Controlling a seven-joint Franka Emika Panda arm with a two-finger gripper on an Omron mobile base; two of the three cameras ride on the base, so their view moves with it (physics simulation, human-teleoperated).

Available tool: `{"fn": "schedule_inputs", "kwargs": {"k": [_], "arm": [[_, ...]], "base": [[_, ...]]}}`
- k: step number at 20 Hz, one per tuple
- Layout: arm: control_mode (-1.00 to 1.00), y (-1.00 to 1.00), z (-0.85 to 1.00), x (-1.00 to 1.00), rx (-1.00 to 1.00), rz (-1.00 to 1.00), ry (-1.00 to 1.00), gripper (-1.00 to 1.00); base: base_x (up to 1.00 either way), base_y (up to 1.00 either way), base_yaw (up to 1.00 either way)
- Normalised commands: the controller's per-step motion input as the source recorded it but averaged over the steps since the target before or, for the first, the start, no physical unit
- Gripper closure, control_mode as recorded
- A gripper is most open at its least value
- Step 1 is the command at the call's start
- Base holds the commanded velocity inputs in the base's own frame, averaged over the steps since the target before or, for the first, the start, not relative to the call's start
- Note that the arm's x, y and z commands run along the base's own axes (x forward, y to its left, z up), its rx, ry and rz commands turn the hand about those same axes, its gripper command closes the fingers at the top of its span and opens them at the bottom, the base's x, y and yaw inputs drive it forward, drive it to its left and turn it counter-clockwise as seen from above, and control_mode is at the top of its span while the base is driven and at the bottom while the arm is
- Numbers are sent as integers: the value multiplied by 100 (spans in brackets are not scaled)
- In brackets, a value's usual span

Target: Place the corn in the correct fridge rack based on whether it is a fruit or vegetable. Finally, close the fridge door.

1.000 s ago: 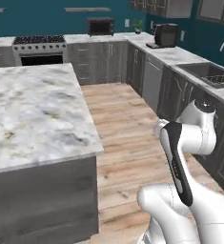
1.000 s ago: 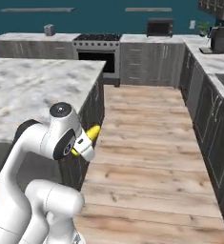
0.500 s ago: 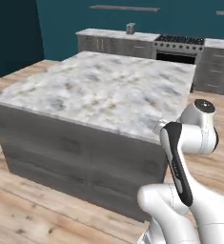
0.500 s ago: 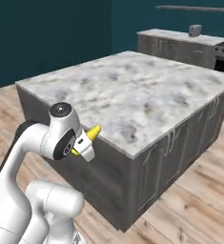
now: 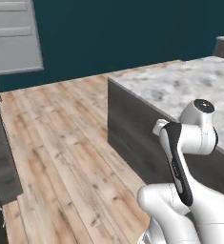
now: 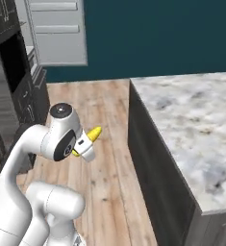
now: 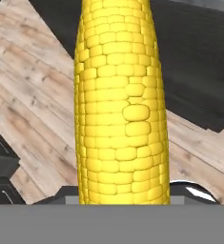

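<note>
Between the gripper [image 6: 85,144] fingers sits the corn [image 7: 120,102], clamped lengthwise with its tip poking out ahead, held above the wooden floor [image 6: 102,187]. Off to the gripper's right stands the marble tabletop [image 6: 191,120]; the grey fridge door [image 6: 56,31] stands open far ahead.

The corn [image 7: 120,109] is covered in rows of bumpy, slightly glossy yellow kernels. The floor [image 5: 70,143] is laid in matt pale wood planks. The island surface [image 6: 191,120] is topped with mottled grey-white marble over dark matt panels.
</note>
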Motion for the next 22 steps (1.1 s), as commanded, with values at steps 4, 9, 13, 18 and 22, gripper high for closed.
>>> {"fn": "schedule_inputs", "kwargs": {"k": [4,9,13,18,22], "arm": [[100,0,0,0,0,0,0,100],[100,0,0,0,0,0,0,100],[100,0,0,0,0,0,0,100],[100,0,0,0,0,0,0,100],[100,0,0,0,0,0,0,100]], "base": [[87,-6,62],[100,-2,26],[100,-1,19],[100,-40,14],[100,-57,4]]}}
